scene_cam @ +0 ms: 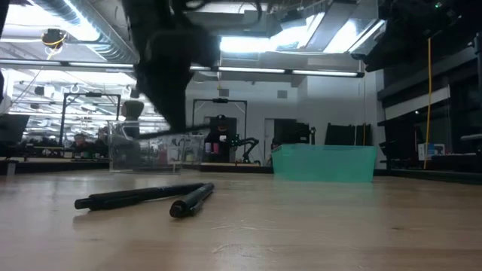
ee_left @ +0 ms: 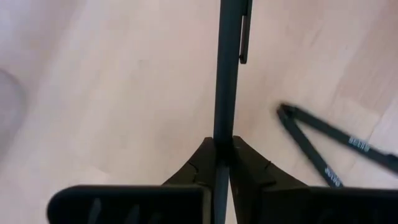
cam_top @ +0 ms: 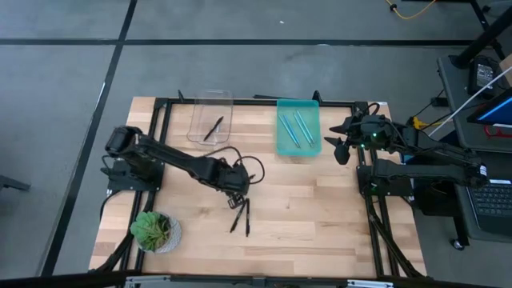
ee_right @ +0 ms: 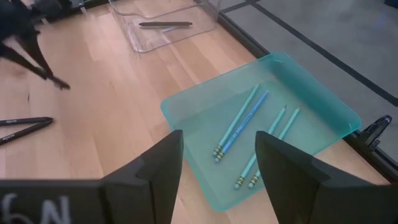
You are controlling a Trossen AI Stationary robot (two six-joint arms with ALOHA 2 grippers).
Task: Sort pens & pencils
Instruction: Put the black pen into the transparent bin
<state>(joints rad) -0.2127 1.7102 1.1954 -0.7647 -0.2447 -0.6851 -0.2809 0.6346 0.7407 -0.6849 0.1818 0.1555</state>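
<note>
My left gripper (cam_top: 234,190) is over the middle of the table, shut on a black pen (ee_left: 227,74). Two more black pens (cam_top: 241,217) lie flat on the wood just near of it, also seen in the low view (scene_cam: 135,197) and the left wrist view (ee_left: 323,152). A fourth black pen (cam_top: 213,128) lies in the clear tray (cam_top: 198,132). Several light blue pencils (ee_right: 245,121) lie in the teal tray (ee_right: 323,93). My right gripper (cam_top: 342,146) waits open by the table's right edge, beside the teal tray. My left gripper pinches the black pen's barrel (ee_left: 222,134) between its two fingers, away from the clip end (ee_left: 244,37). The pen sticks out on both sides of the fingertips, roughly across them, and is held nearly level. The low view shows the gripper well above the table.
A small potted plant (cam_top: 156,232) stands at the table's near left corner. The two trays sit side by side along the far edge. Bare wood (cam_top: 320,216) spreads across the near right part of the table.
</note>
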